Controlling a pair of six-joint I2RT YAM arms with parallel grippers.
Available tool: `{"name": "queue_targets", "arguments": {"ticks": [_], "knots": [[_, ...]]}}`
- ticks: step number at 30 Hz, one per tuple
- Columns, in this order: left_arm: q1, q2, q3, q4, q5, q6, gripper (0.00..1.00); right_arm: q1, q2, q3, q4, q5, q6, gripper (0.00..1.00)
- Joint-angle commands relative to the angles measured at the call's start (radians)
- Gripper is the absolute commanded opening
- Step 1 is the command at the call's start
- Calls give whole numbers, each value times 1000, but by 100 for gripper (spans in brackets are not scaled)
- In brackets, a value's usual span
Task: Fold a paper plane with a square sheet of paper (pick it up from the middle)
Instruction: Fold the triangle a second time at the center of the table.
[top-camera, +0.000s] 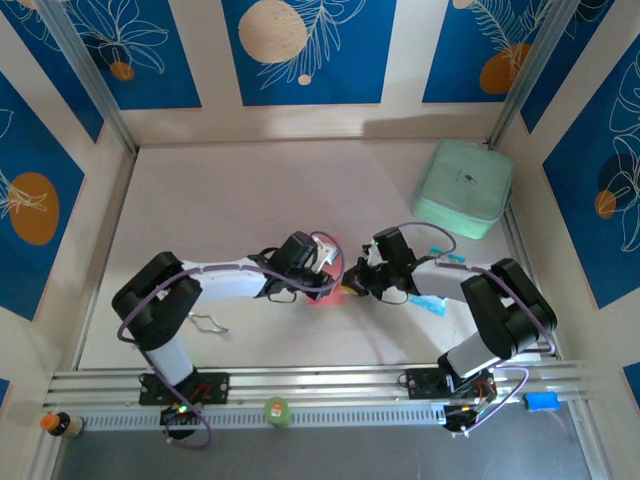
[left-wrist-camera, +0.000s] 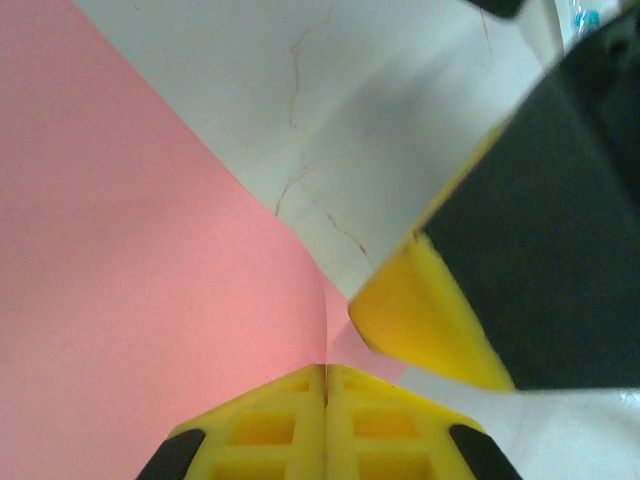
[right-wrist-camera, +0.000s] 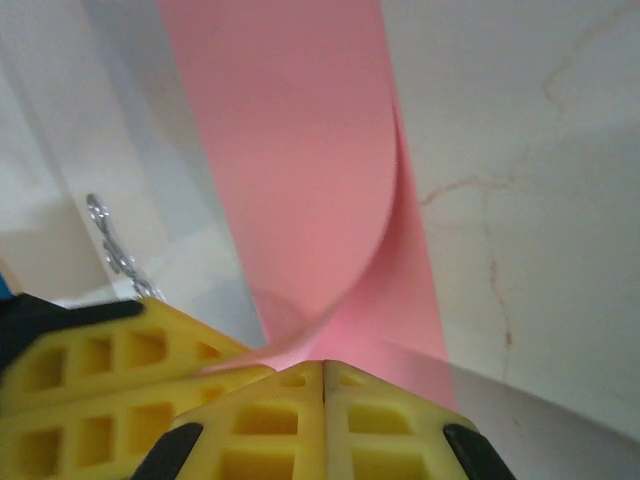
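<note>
Right wrist view: thin pink-red paper sheet (right-wrist-camera: 300, 150) stretches lengthwise straight away from the right gripper (right-wrist-camera: 323, 375) pinching it. The left gripper (left-wrist-camera: 325, 385) pinches its crease.

Both arms are the same build. Left arm (top-camera: 225, 278) and right arm (top-camera: 450, 275): smooth white links between bulky black joint housings. A purple cable (top-camera: 121, 325) loops along each arm, on the left arm reaching over the gripper by the jaws. Black mount (top-camera: 183, 387) at the end farthest from the jaws.

Left gripper (left-wrist-camera: 325, 385) and right gripper (right-wrist-camera: 323, 385): yellow plastic fingers (right-wrist-camera: 270, 440) with rectangular moulded pockets just behind the jaw tips. Black rounded corner pieces (right-wrist-camera: 468, 452) sit outboard of the jaws.
</note>
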Motion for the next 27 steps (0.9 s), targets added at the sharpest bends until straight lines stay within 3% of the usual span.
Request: {"name": "queue_targets", "arguments": {"ticks": [1,15,27], "knots": [[12,-7,-6,47,31,-44,0,41,-21,-37,-19,75,-1,0],[13,-6,-7,60,29,-78,0,97,-88,-107,111,220,25,0],[12,-5,-1,52,26,-74,0,129,-51,-109,202,216,13,0]]}}
